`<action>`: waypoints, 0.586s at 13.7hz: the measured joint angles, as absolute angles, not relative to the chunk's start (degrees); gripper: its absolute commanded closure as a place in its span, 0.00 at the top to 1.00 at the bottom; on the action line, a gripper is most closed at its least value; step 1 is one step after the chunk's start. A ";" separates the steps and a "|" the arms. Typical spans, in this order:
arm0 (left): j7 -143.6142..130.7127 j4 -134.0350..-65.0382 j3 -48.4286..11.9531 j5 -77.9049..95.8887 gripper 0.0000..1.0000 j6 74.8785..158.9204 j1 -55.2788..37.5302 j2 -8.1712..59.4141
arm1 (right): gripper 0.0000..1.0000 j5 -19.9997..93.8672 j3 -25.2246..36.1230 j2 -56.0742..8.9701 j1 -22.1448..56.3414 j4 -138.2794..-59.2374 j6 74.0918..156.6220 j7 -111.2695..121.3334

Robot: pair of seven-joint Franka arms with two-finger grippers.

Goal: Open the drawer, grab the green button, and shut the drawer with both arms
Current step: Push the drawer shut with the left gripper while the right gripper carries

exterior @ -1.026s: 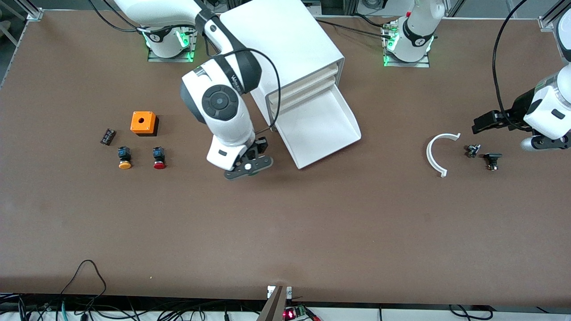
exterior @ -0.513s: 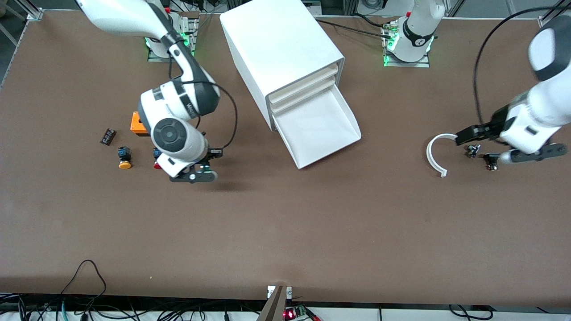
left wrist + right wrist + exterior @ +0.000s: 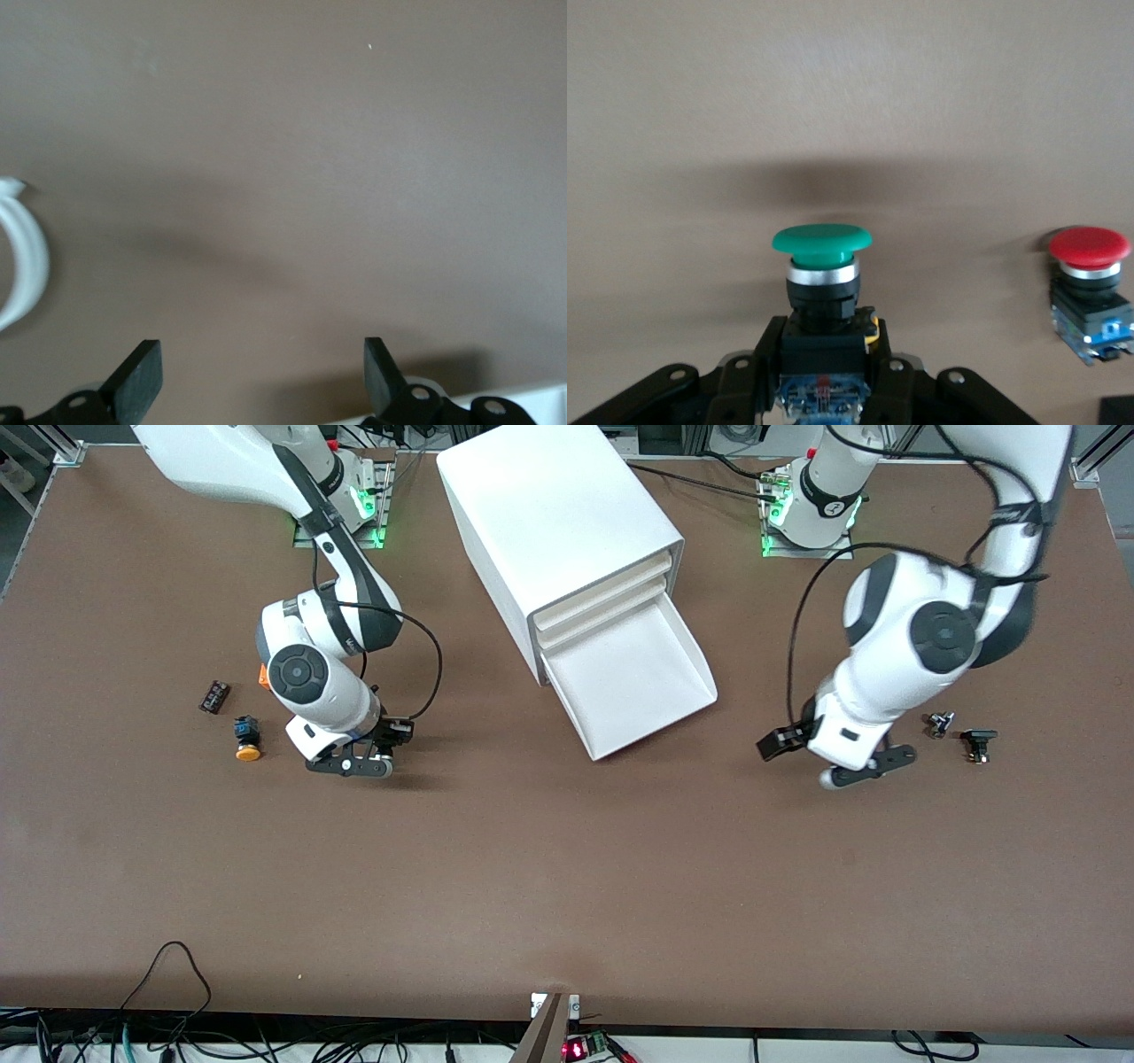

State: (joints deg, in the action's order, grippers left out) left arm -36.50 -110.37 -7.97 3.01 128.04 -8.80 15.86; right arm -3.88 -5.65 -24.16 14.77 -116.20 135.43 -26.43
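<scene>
A wide, shallow white plastic drawer (image 3: 633, 682) stands pulled fully out of the cabinet's lowest slot, its tray bare. A small button (image 3: 822, 282) with a round green cap and black-blue body is clamped upright in the right gripper (image 3: 824, 376), above the brown table toward the right arm's end.

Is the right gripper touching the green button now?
Touching. In the right wrist view the right gripper is closed around the black body of the green button, holding it above the table.

A yellow-capped push button (image 3: 247, 739) stands beside a small black terminal block (image 3: 213, 696); a red-capped push button (image 3: 1091, 290) stands nearby.
</scene>
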 measured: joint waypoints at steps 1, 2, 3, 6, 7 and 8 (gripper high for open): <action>-38.85 -111.82 -8.00 3.01 1.00 130.74 -10.01 17.03 | 0.26 -4.97 -5.66 -24.01 14.67 -118.65 138.11 -26.45; -40.62 -112.62 -8.01 3.01 1.00 132.87 -11.13 18.30 | 0.29 -5.84 -5.66 -23.90 14.62 -120.65 140.46 -26.50; -41.82 -113.04 -8.03 3.01 1.00 135.18 -12.21 19.81 | 0.31 -6.13 -5.67 -23.76 14.60 -122.46 142.72 -26.51; -45.24 -113.37 -8.06 3.01 1.00 140.96 -14.66 24.72 | 1.00 -6.18 -5.70 -23.53 14.40 -126.16 147.18 -26.52; -46.14 -113.42 -8.07 3.01 1.00 141.56 -15.16 25.62 | 1.00 -6.18 -5.70 -23.52 14.11 -126.54 147.56 -26.53; -46.72 -113.58 -8.09 3.01 1.00 141.60 -15.88 26.09 | 1.00 -6.18 -5.69 -23.45 13.72 -126.56 147.71 -26.52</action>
